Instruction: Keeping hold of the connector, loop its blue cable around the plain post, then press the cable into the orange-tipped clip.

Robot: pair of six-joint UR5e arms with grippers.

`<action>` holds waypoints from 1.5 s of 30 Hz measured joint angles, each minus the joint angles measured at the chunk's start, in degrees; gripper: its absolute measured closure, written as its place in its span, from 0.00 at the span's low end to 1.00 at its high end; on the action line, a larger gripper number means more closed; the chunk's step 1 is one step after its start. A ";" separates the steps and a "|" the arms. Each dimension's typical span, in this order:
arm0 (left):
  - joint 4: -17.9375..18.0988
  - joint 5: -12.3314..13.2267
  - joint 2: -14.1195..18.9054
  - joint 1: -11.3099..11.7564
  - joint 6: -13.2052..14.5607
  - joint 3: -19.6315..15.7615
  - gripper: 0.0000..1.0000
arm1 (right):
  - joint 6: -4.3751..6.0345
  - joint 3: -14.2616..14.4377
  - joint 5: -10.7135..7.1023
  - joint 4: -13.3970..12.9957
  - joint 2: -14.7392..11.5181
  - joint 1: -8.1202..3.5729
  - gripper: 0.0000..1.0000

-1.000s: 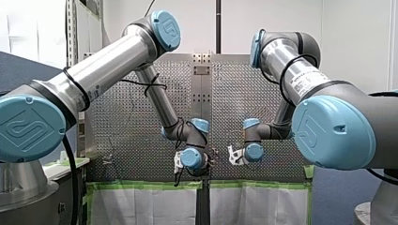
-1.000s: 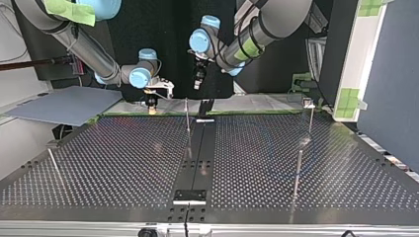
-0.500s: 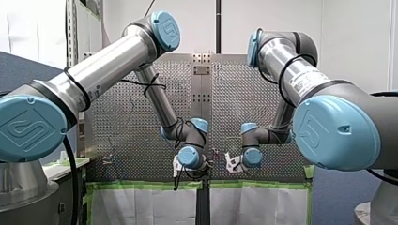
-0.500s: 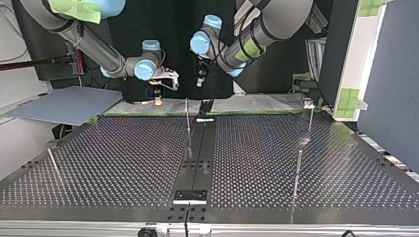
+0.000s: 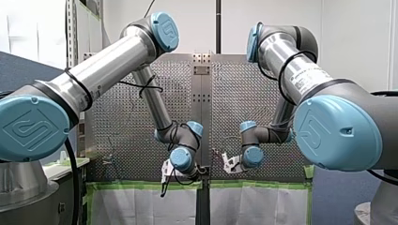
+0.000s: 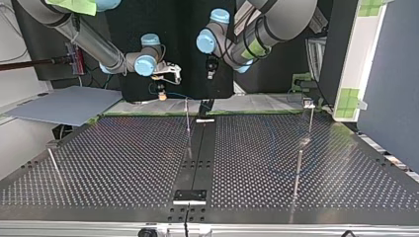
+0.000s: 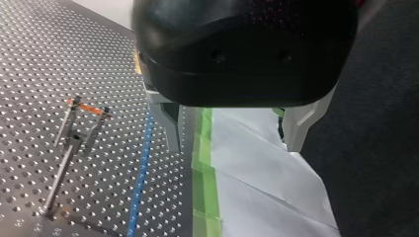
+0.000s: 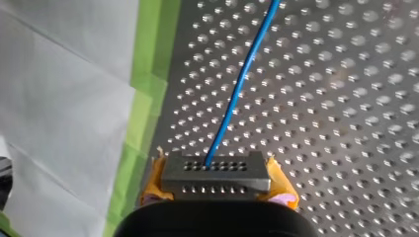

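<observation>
Blue cable [image 8: 238, 89] runs straight out of the dark connector [image 8: 217, 172], and that connector sits clamped between the yellow pads [image 8: 281, 186] of my right gripper [image 6: 161, 94], right at the edge of the perforated table [image 8: 346, 98], beside the green tape [image 8: 146, 94]. So the hold looks good, and by my reading we're at the opening of the job: connector in hand, loop around the plain post not yet made.

Over to the left wrist view. The cable hangs above the plate and passes near the orange-tipped clip [image 7: 86, 109] without touching it, so nothing is pressed in there. My left gripper [image 7: 232, 140] hangs by the table's edge over the white paper [image 7: 247, 163], metal fingers spread wide, holding nothing.

Next move, I'd say, calls for the right arm to carry the connector in over the plate and sweep it round the post, cable snug enough to wrap but not tugging at the connector. A thin post [image 6: 187, 114] stands close to the right gripper in the top view; whether it's the plain one, I can't tell.

The cable looks thin and flexible. The connector is a small dark grey block with rows of tiny holes.
</observation>
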 joint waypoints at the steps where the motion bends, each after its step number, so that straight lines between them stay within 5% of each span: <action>1: 0.13 0.02 0.05 0.02 0.11 -0.31 0.00 | 0.21 0.30 -0.08 0.03 -0.63 0.00 1.00; 18: 1.83 0.29 2.59 -0.86 0.38 -3.26 0.00 | 0.94 6.21 0.03 -1.21 -5.94 0.22 1.00; 32: 1.15 1.47 9.20 -1.17 0.74 -6.96 0.00 | 7.03 13.88 -0.44 -6.12 -13.49 0.17 1.00; 37: 1.31 1.51 11.73 -1.31 0.93 -7.73 0.00 | 7.74 16.54 -0.58 -5.93 -16.12 1.10 1.00; 45: 1.60 1.53 14.37 -1.73 1.90 -7.86 0.00 | 8.60 17.88 -0.83 -5.88 -16.76 2.51 1.00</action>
